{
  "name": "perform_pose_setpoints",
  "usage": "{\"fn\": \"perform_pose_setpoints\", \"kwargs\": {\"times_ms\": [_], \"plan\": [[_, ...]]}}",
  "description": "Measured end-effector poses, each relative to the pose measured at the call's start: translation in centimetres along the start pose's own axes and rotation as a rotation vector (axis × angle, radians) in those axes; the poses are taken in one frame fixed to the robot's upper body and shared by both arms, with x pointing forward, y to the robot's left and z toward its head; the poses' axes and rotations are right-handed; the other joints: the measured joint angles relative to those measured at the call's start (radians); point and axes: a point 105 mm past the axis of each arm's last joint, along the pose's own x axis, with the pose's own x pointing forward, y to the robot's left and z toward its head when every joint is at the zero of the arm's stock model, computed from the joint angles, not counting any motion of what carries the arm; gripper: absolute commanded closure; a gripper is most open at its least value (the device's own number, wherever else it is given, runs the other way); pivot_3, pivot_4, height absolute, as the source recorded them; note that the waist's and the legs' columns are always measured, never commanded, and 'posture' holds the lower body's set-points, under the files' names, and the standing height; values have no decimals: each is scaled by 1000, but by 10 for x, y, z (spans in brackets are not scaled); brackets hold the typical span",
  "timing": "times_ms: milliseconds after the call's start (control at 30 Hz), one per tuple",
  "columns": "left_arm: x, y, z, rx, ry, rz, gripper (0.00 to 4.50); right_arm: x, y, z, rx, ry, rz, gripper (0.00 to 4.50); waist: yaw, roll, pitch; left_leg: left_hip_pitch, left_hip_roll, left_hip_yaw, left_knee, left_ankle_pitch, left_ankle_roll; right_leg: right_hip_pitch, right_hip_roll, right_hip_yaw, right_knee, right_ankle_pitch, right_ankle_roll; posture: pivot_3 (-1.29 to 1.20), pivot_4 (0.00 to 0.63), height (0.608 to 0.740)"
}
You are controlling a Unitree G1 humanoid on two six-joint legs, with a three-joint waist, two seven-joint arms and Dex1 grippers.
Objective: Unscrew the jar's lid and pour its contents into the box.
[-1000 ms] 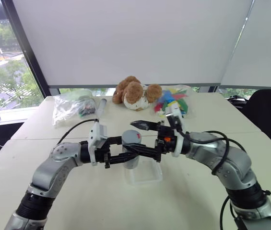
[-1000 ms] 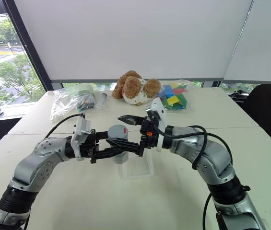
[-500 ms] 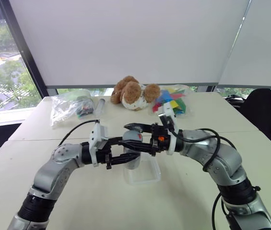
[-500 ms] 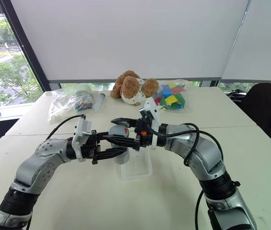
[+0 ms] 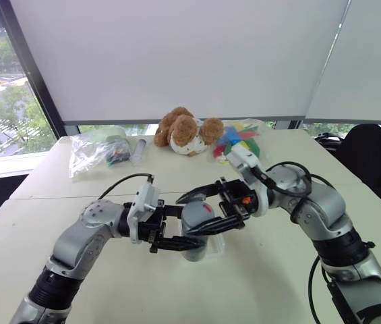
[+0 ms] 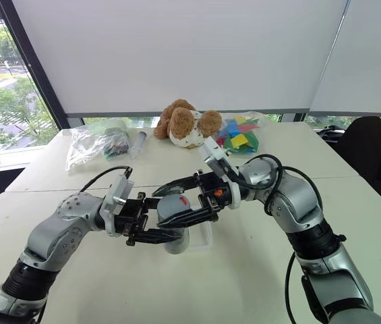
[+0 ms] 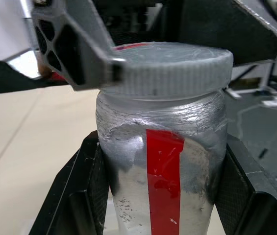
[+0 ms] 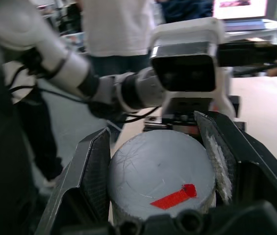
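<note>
The jar [image 5: 195,236], silvery-grey with a red label [image 7: 165,181], is held upright just above the table, and my left gripper [image 5: 189,234] is shut on its body from the left. From the right, my right gripper [image 5: 185,216] is shut on the lid [image 8: 160,171], one finger on each side of the light-grey cap [image 7: 170,68]. The lid sits on the jar. What the jar contains is hidden inside. The box [image 5: 216,244], a shallow clear tray, lies on the table right behind and under the jar, partly covered by it.
At the back of the table [image 5: 55,202] sit a brown plush dog [image 5: 185,131], a clear bag [image 5: 98,147] on the left and a bag of coloured pieces [image 5: 242,138]. A black chair [image 5: 372,155] stands at the right. A person in a white shirt [image 8: 113,29] stands beyond.
My right gripper has gone from open to shut on the lid, and its wrist has turned. Both hands and the jar have drawn back toward me, in front of the box.
</note>
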Motion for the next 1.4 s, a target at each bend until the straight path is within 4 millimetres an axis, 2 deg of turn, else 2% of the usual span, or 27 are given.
{"fn": "perform_pose_setpoints", "kwargs": {"times_ms": [33, 67, 100, 133, 167, 300, 433, 500, 600, 900, 1067, 1400], "plan": [[0, 0, 1, -3, -2, -2, 2338, 0, 0, 1, -3, 2, 9, 2157, 1, 0, 0, 0, 0, 0, 0, 0, 0, 0, 0, 0, 0, 0, 0, 0, 150, 740], [0, 0, 1, -5, -3, -4, 2338, 0, -1, 2, -6, 4, 17, 1128, 2, 0, 0, 0, 0, 0, 0, 0, 0, 0, 0, 0, 0, 0, 0, 0, 150, 740], [1, -2, 2, -7, -5, -16, 2338, 0, -2, 3, -8, 4, 23, 821, 3, 0, 0, 0, 1, 0, 0, 0, 0, 0, 0, 0, 0, 0, 0, 0, 150, 740], [1, -4, 2, -7, -8, -29, 2338, -2, -3, 4, -11, 3, 18, 272, 4, 0, 0, 0, 1, 0, 0, 0, 0, 0, 0, 0, 0, 0, 0, 0, 150, 740], [2, -5, 4, -4, -13, -37, 2338, -3, -4, 5, -14, -1, 8, 62, 5, 0, 0, 0, 1, 0, 0, 0, 0, 0, 0, 0, 0, 0, 0, 0, 150, 740], [-6, -1, 4, -3, -23, 43, 2338, -11, -9, 16, -31, -49, -90, 62, 7, 0, 0, 0, 1, 0, 0, 0, 0, 0, -1, 0, 0, 0, 0, 0, 150, 740], [-25, 14, -8, -26, 5, 233, 2338, -30, -14, 25, -16, -111, -280, 62, 8, 0, 0, 0, 1, -1, 0, 0, 0, 0, -1, 0, 0, 0, 0, 0, 150, 740], [-33, 23, -9, -4, 11, 309, 2338, -29, -13, 22, 0, -104, -327, 62, 8, 0, 0, 0, 1, 0, 0, 0, 0, 0, -1, 0, 0, 0, 0, 0, 150, 740], [-33, 30, -10, 0, -10, 365, 2338, -25, -12, 17, 18, -98, -373, 62, 8, 0, 0, -1, 0, 0, 0, 0, 0, 0, -2, 0, 0, 0, 0, 0, 150, 740], [-24, 34, -8, 6, -44, 368, 2338, -3, -31, 2, 30, -65, -494, 62, 6, 0, 0, -1, 0, 0, 0, 0, 0, -1, -1, 1, 0, 0, 0, 0, 150, 740], [-15, 31, -10, -3, -48, 339, 2338, 0, -39, 1, 11, -63, -515, 62, 7, 0, 0, -1, 0, 0, 0, 0, 0, -1, -1, 0, 0, 0, 0, 0, 150, 740], [-14, 30, -9, -3, -45, 339, 2338, 2, -45, -8, 23, -64, -503, 62, 5, 0, 0, -1, 0, 0, 0, 0, 0, -1, -1, 0, 1, 0, 0, 0, 150, 740]]}}
